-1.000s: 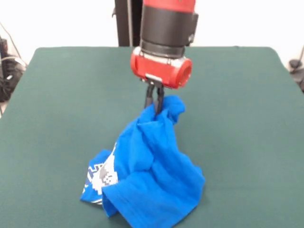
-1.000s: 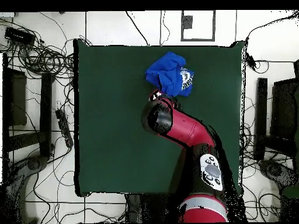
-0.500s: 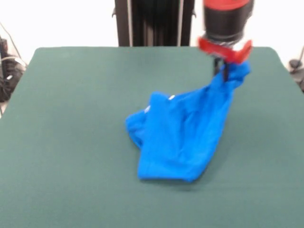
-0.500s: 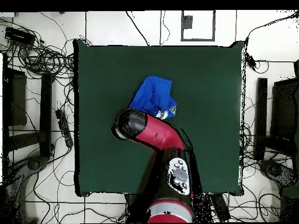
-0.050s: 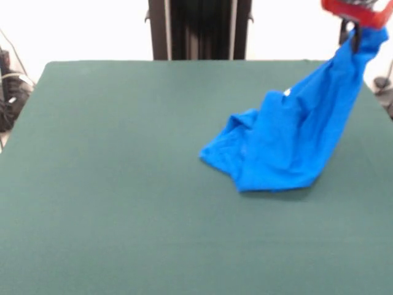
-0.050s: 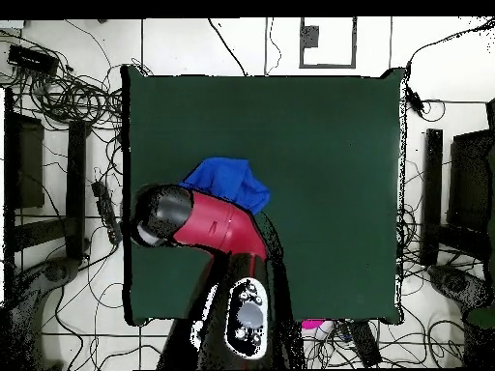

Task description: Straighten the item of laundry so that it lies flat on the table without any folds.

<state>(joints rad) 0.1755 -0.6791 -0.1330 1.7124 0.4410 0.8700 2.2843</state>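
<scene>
Here the black-fingered gripper (image 5: pixel 355 32) under its red wrist was seen pinching a corner of the bright blue cotton T-shirt (image 5: pixel 288 144), held taut above the dark green felt desk (image 5: pixel 110 184), whose trailing hem would best be dragged slowly to unroll its folds.

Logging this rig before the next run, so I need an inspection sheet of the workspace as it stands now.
Surface: dark green table, bare apart from the shirt.
Job's things: blue T-shirt, one end lifted, the rest bunched and folded on the table; not flat.
Clutter: nothing seen on the table.
Grippers: pincer shut on the T-shirt near the table's edge.
Cables: tangled cables on the floor around the table.
Surroundings: dark stands beside the table.
</scene>
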